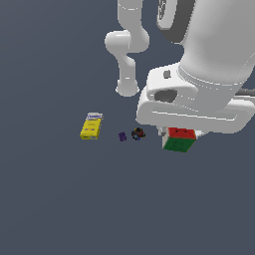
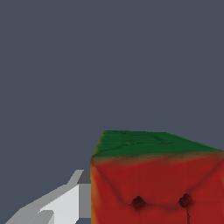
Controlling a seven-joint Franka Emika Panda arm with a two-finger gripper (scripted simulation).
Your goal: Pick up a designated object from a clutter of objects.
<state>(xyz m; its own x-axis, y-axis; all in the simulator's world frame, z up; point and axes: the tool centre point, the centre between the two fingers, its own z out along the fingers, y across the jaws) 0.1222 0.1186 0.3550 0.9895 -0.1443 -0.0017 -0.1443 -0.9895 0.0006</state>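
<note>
The cube (image 1: 178, 139) sits under the arm's hand at the exterior view's right, apart from the carton (image 1: 91, 126). The tool (image 2: 144, 205) looks clamped on it. Rigid, light, smooth-faced: flat opposite faces suit gripping.

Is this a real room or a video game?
Probably a computer simulation, not a real room: a flat, plain grey floor, a smooth white robot arm, and blocky toy-like things such as the cube.

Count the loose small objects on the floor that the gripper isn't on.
3: a yellow-and-white carton at the exterior view's left, a tiny purple piece and a small dark round piece beside it. The gripper body may hide others.
</note>
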